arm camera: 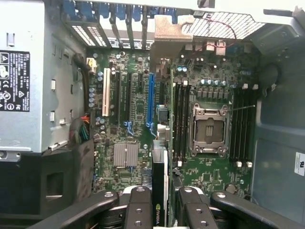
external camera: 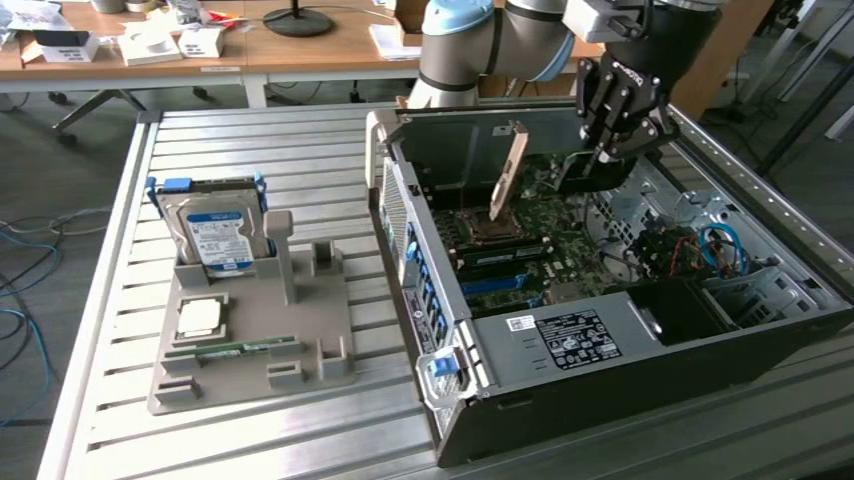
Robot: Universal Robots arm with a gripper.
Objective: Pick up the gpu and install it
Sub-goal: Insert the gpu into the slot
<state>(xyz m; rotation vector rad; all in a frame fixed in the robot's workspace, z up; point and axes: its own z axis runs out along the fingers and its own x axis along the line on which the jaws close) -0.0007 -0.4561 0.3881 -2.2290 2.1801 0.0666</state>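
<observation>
**Fingers (arm camera: 138, 210) clamped on the gpu (external camera: 507, 175) over the open case**

Fingers first: from where I stand, the gripper (external camera: 611, 150) has the gpu pinched on edge between its two black fingers. In the wrist view the gpu (arm camera: 160, 202) runs away from the gripper as a thin dark card with an NVIDIA mark beside the pads. The frame edge cuts the fingers off there, so the exact line of contact is hard to make out.

Going across the exterior view from its left, blue cables (external camera: 27, 260) trail on the floor, half cut off by the frame. Next comes the slatted metal table (external camera: 267, 130), where a grey fixture (external camera: 254, 375) holds three parts. A hard drive (external camera: 220, 235) with a blue-white label stands upright in it. A square processor (external camera: 200, 318) lies flat, and a small green memory stick (external camera: 247, 348) lies just in front of that.

Then comes the computer case (external camera: 587, 400), its side open and the motherboard (external camera: 534, 250) exposed. The gpu shows as a tan strip, tilted, over the processor socket (external camera: 487, 228). Whether its lower edge touches the board I cannot tell, nor how much of the card lies behind the gripper.

Further to the exterior view's right, the gripper hangs from the arm (external camera: 467, 40), whose upper part leaves the frame. Red and blue wires (external camera: 694, 250) sit deep in the case on that side, their ends hidden.
</observation>
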